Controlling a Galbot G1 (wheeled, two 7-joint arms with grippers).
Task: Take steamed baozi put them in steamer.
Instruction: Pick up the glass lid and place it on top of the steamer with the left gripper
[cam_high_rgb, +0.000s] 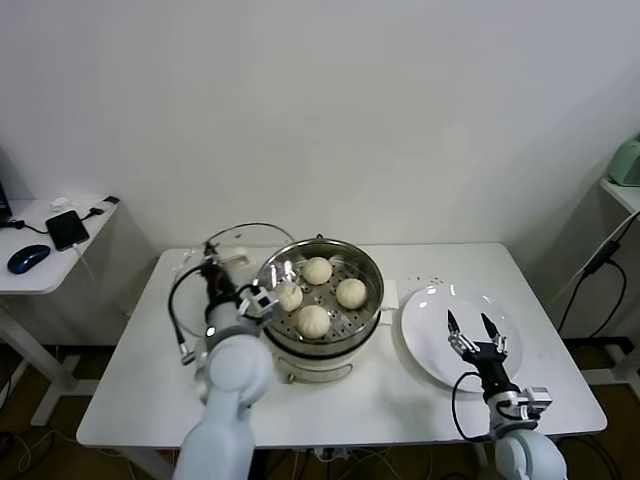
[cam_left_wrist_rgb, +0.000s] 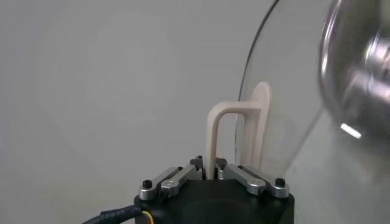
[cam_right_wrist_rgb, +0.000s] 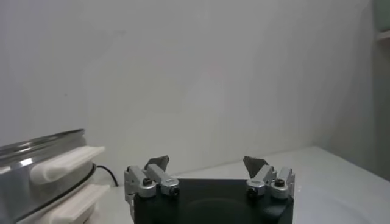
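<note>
The steamer stands at the table's middle, a steel pot on a cream base. Four cream-white baozi lie on its perforated tray: one at the back, one on the right, one at the front and one on the left. My left gripper is at the pot's left rim, shut on the cream handle of the round glass lid. It holds the lid tilted on edge over the pot's left side. My right gripper is open and empty above the white plate.
The steamer's side with its cream handles shows in the right wrist view. A black cable loops from my left gripper to the left of the steamer. A side table at the far left holds a phone and a mouse. A white wall stands behind.
</note>
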